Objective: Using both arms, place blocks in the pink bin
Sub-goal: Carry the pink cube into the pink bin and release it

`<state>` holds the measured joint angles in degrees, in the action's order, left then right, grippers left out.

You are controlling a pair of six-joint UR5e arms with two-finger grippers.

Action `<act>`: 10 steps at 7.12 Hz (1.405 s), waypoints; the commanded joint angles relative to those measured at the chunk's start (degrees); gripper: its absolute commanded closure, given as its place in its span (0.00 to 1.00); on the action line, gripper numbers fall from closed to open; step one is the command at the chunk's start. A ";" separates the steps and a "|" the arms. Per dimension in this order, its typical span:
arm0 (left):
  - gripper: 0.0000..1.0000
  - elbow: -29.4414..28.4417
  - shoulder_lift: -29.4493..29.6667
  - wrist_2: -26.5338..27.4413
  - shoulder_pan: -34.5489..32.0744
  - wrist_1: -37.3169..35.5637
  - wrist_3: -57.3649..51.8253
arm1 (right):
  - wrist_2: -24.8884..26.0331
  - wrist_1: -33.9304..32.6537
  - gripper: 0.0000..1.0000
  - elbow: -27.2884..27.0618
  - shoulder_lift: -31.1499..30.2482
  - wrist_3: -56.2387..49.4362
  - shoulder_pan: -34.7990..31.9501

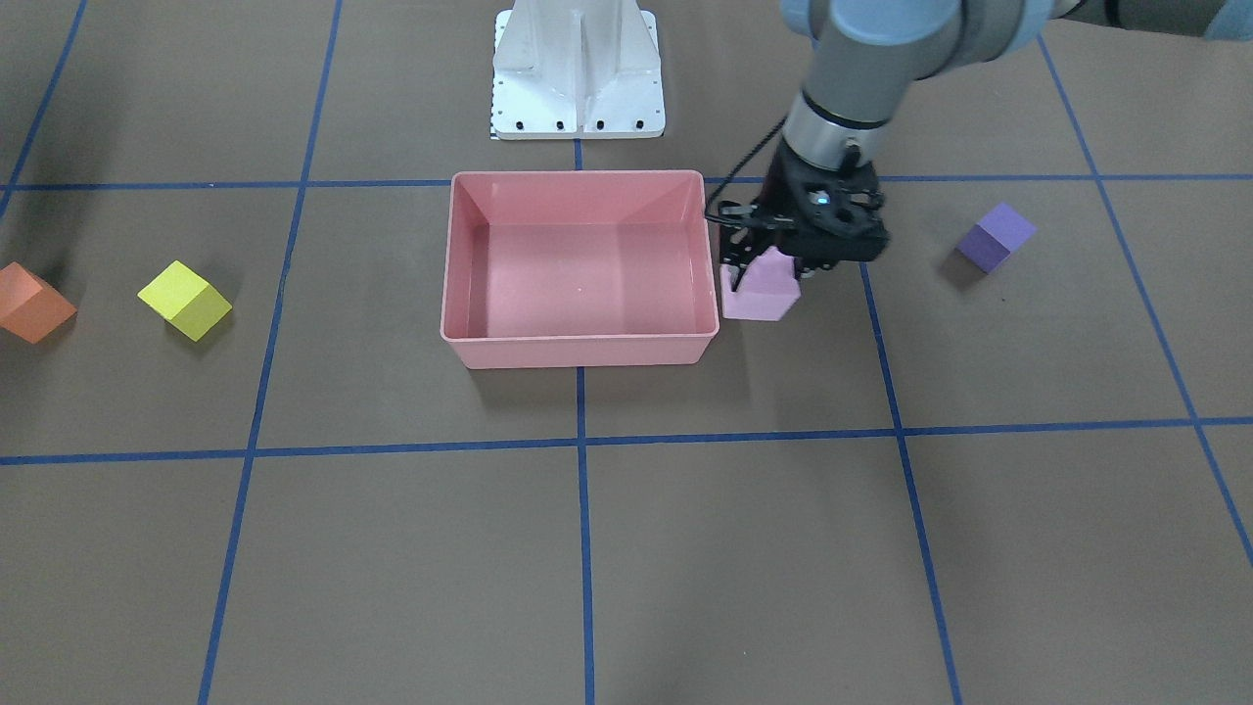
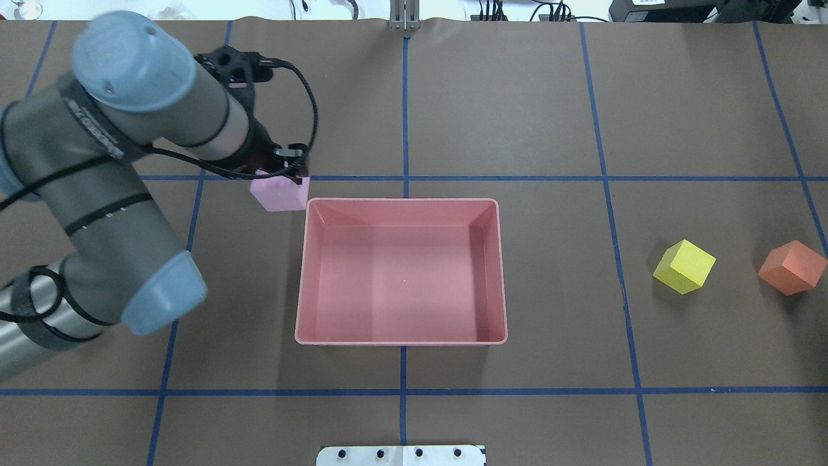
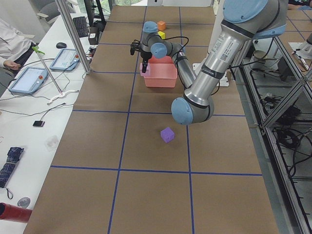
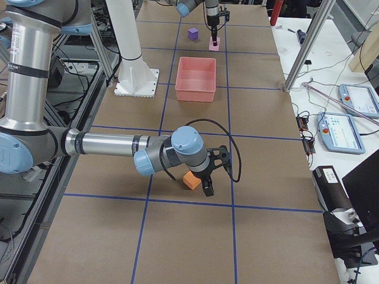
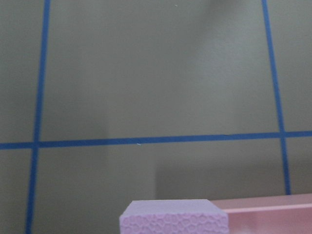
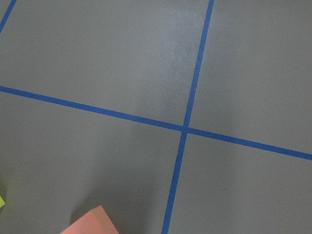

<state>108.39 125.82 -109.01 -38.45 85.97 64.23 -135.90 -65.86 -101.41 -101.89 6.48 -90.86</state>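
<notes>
My left tool [image 1: 766, 272] straddles the pink block [image 1: 762, 294], frame-right of the bin [image 1: 578, 338]. It's clenched on the block, but I can't tell if my right tool [image 4: 208, 188] is clenched. The block looks like light foam, so pinch opposite flat faces.

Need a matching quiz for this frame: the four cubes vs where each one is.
Things:
1. light pink cube
2. purple cube
3. yellow cube
4. orange cube

Places:
A. farthest from the pink bin, robot's right side
B. between the left gripper fingers, by a pink bin corner
C. robot's left side, beyond the left gripper
D. between pink bin and orange cube

Pairs: 1-B, 2-C, 3-D, 4-A
</notes>
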 commanded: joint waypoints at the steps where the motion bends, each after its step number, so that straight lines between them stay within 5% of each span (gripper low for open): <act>1: 0.81 -4.49 6.01 6.59 7.67 -2.21 4.32 | -1.29 2.48 0.00 -0.62 0.29 6.50 1.20; 2: 0.46 -4.68 6.02 8.61 9.86 -2.13 4.33 | -1.21 2.49 0.00 -2.11 0.29 10.18 3.21; 3: 0.00 -3.81 6.28 10.72 11.02 -2.21 4.33 | -1.13 2.58 0.00 -3.34 0.29 13.26 5.06; 6: 0.00 7.06 4.01 9.52 6.05 -12.09 -11.68 | 2.46 6.93 0.00 -6.60 0.11 21.21 13.92; 8: 0.00 7.62 0.49 5.39 -0.11 -12.06 -20.25 | 5.63 10.21 0.00 -6.87 -0.15 20.95 19.82; 10: 0.00 7.62 -0.66 5.38 -1.01 -11.71 -22.39 | 15.87 20.73 0.00 -6.61 -2.07 20.33 31.74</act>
<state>115.93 125.78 -103.43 -38.64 74.20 43.28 -125.92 -50.78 -108.13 -102.68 27.20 -66.21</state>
